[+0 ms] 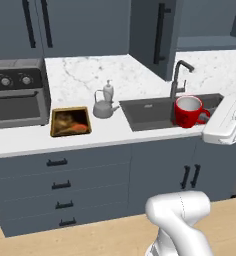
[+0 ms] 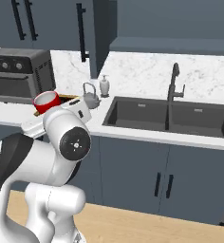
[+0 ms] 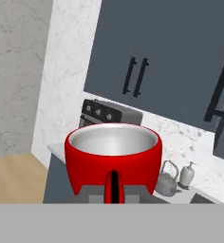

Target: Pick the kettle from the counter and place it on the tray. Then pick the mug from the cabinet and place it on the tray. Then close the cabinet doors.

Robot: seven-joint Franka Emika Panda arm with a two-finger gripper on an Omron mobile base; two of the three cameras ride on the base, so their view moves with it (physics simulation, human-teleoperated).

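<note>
A: Why is the mug [image 1: 189,112] up in the air, clear of the bench [image 1: 115,131]?

B: Your pincer [image 3: 114,190] is closed on it, upright, so you can carry it to the tray [image 1: 70,121]. The kettle [image 1: 103,106] stands just beside that tray, not on it.

A: Arm pose?

B: Forearm roughly level and above bench height, hand pointing towards the toaster oven [image 1: 16,95]. One cabinet door [image 1: 155,37] hangs open.
</note>
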